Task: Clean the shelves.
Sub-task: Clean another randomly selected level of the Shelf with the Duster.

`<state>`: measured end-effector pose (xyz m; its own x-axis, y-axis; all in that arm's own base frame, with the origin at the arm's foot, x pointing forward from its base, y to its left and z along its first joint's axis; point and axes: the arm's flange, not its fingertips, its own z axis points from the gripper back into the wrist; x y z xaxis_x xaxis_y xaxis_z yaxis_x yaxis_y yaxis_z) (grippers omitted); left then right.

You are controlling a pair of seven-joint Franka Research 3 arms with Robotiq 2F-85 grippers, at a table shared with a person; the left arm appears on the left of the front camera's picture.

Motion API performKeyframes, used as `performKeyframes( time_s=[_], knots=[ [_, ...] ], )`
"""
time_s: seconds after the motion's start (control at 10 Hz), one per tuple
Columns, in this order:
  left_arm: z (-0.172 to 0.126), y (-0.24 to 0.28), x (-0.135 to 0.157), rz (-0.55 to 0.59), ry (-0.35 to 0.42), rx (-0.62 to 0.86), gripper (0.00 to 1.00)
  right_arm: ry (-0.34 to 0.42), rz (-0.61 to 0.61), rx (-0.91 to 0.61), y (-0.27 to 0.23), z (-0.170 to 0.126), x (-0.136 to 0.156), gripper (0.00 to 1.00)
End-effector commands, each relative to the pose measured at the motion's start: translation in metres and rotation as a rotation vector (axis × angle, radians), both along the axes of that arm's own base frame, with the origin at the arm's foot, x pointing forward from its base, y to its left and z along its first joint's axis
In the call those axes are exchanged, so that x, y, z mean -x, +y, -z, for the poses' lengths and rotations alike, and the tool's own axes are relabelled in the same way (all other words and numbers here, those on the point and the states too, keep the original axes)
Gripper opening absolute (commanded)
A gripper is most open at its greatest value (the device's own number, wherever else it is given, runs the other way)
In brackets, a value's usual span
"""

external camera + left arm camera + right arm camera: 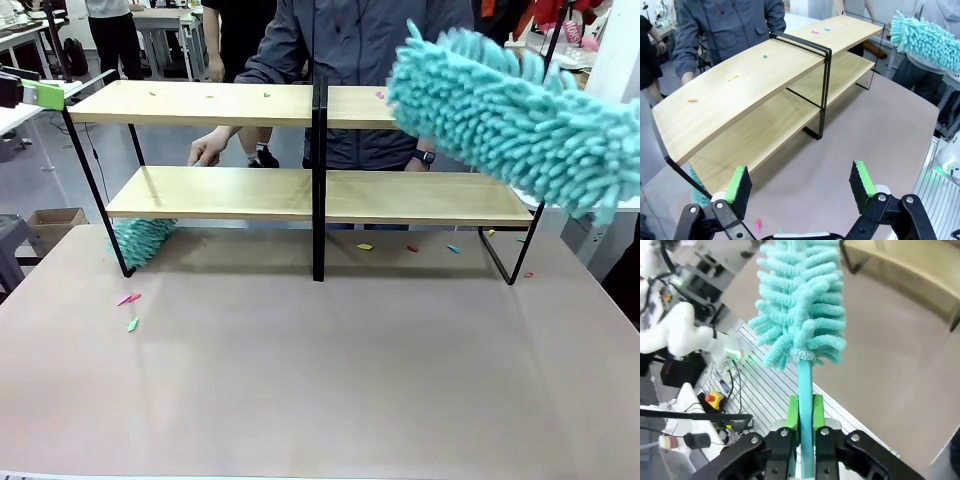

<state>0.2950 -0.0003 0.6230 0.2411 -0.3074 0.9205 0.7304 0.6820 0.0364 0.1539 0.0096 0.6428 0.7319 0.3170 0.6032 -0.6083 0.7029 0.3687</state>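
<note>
— Any container about?
— A cardboard box (55, 222) sits on the floor at far left; its contents I cannot tell.
— And the shelves (200, 103)?
— Two light wooden boards on a thin black frame with a black centre upright, standing on the far half of the table (330, 380). Small coloured scraps (733, 77) dot the top board.
— Which way do they run?
— Long axis left to right across the table, with the open front facing the robot.
— The grippers?
— The right gripper (805, 412) is clamped on the handle of a teal duster (800, 305), raised near the top board's right end. The left gripper (800, 182) has its fingers spread wide, holding nothing.
</note>
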Motion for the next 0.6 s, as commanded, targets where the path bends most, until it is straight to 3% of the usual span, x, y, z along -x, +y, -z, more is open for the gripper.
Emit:
performKeyframes(
  time_s=[0.0,0.1,0.3,0.5],
  knots=[
    [0.001,-0.001,-0.001,0.002,0.005,0.005,1.00,0.006,0.001,-0.003,0.000,-0.001,-0.005,0.13],
    [0.001,-0.001,-0.001,0.002,0.005,0.005,1.00,0.023,0.082,0.112,0.025,0.001,-0.018,0.13],
    [0.001,-0.001,-0.001,0.002,0.005,0.005,1.00,0.027,0.067,0.134,0.047,-0.003,-0.057,0.13],
    [0.001,-0.001,-0.001,0.002,0.005,0.005,1.00,0.083,0.030,0.160,0.059,-0.008,-0.094,0.13]
  ],
)
